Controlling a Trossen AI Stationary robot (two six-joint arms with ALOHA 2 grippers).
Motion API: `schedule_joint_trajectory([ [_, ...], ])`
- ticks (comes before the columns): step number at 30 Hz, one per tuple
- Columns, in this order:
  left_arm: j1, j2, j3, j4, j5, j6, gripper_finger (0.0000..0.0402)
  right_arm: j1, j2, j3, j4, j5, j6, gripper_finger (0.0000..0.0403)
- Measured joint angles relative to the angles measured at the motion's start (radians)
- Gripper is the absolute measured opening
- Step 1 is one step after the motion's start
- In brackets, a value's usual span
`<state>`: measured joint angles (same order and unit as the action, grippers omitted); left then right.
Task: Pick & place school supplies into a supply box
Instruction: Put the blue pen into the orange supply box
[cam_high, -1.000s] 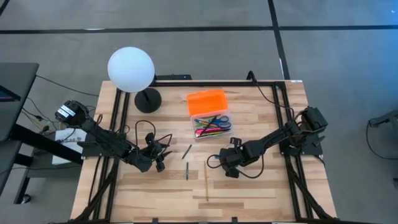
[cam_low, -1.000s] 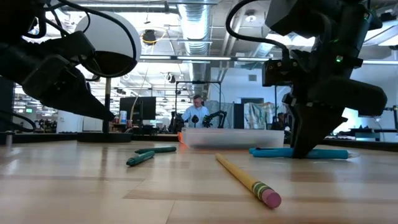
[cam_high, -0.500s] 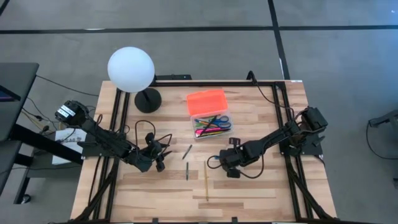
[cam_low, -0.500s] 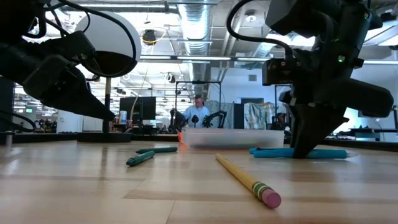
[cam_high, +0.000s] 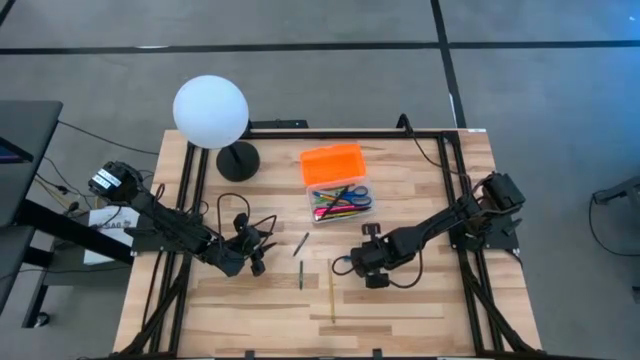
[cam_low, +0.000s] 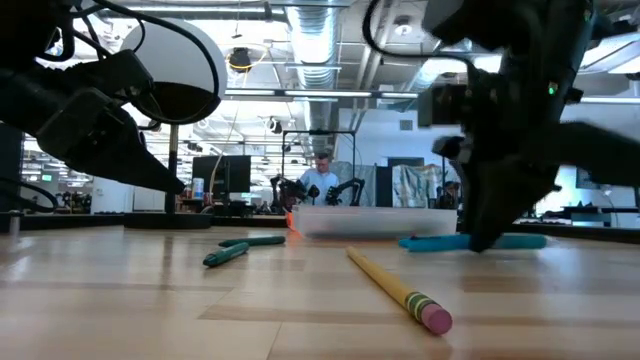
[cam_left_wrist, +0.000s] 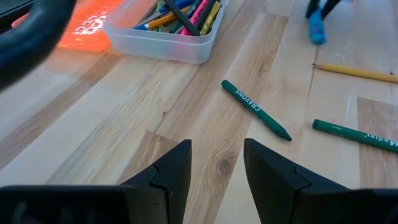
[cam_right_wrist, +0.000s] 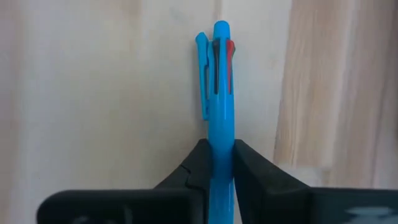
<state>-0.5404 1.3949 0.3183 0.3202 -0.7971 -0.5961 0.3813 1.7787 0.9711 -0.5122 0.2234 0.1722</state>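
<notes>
A blue pen (cam_right_wrist: 220, 81) lies on the wooden table right of its middle, and my right gripper (cam_high: 358, 262) is shut on it from above; in the low view the right gripper (cam_low: 488, 238) stands over the pen (cam_low: 440, 241). The clear supply box (cam_high: 340, 200) holds several coloured pens and scissors, and its orange lid (cam_high: 332, 162) lies just behind it. Two green crayons (cam_high: 301, 243) (cam_high: 300, 275) and a yellow pencil (cam_high: 332, 290) lie loose on the table. My left gripper (cam_left_wrist: 217, 165) waits open at the table's left, short of the crayons. My right gripper pinches the blue pen's barrel (cam_right_wrist: 221, 134) between its two fingers (cam_right_wrist: 186, 174), somewhat below the clip end. The fingers point steeply down and lie across the pen. The pen stays level at the table top; whether it is lifted clear I cannot tell.
A white globe lamp (cam_high: 210, 112) on a black base (cam_high: 238, 160) stands at the far left. Black rails (cam_high: 190, 200) run along both table sides. Bare wood lies along the near edge (cam_high: 400, 320). A person sits in the room beyond the table (cam_low: 322, 175).
My right gripper has rolled about its own pointing line while staying over the blue pen. The pen has swung a little on the table with it. The left arm, crayons, pencil and box have kept still.
</notes>
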Motion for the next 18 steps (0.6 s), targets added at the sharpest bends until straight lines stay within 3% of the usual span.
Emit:
schedule_joint_trajectory([
  [9,0.000,0.000,0.000,0.000,0.000,0.007,0.0141,-0.002,-0.001,0.103,-0.037,0.088,-0.138,0.0036],
  [18,0.000,0.000,0.000,-0.001,0.000,0.008,0.0141,-0.097,-0.004,0.182,-0.082,0.361,-0.252,0.0039],
])
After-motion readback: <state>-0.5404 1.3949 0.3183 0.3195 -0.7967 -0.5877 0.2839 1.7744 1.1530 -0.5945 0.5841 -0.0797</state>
